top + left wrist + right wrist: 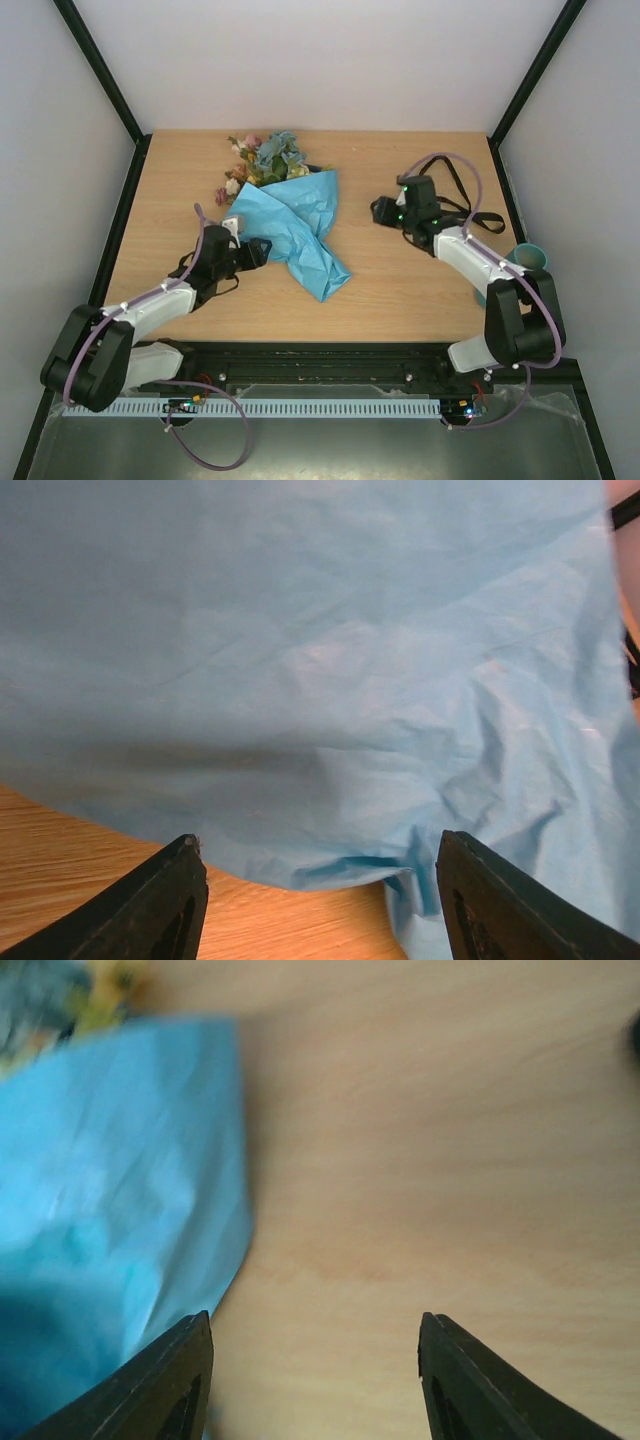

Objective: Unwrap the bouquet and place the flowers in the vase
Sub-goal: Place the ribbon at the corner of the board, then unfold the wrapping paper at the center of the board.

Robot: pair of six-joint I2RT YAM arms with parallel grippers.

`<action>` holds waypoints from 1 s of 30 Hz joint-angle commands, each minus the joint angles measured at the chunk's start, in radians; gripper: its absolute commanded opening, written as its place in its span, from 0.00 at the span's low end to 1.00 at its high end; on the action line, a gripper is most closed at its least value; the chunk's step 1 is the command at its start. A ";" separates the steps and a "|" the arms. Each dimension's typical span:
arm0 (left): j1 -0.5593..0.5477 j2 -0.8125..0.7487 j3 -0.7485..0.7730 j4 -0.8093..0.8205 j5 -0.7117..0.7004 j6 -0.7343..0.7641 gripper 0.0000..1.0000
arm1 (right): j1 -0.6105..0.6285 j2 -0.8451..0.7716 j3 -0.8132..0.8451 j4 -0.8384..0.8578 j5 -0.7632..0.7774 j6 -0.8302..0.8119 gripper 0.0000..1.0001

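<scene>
On bench (420, 290): bouquet (285, 195) between left claw (320, 890) and right claw (315, 1370), both apart, empty.
Paper (310, 245) looks light, crumply; pinch its loose edge.

The paper (300, 225) is showing creased sky blue, darker in its folds. The flowers (262, 160) are showing pink, rust, yellow, dusty blue and green. The vase (528, 256) is showing teal, and the table (400, 290) is showing pale wood grain.

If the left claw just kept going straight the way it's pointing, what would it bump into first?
The blue paper: it fills the left wrist view just ahead of the open left gripper. How near is hard to judge.
</scene>
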 commanded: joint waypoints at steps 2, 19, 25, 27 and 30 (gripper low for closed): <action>-0.040 -0.075 0.014 -0.011 0.024 0.024 0.66 | 0.107 -0.037 -0.138 0.142 -0.166 -0.018 0.57; -0.067 -0.293 0.228 -0.371 0.018 -0.041 0.78 | 0.335 0.027 -0.210 0.178 -0.153 -0.020 0.38; -0.067 -0.314 0.282 -0.454 0.009 -0.047 0.79 | 0.371 -0.019 -0.233 0.194 -0.171 0.001 0.34; -0.067 -0.323 0.292 -0.468 0.003 -0.050 0.79 | 0.391 -0.029 -0.231 0.189 -0.170 0.006 0.34; -0.067 -0.342 0.302 -0.478 -0.001 -0.054 0.79 | 0.420 -0.045 -0.227 0.186 -0.180 0.025 0.34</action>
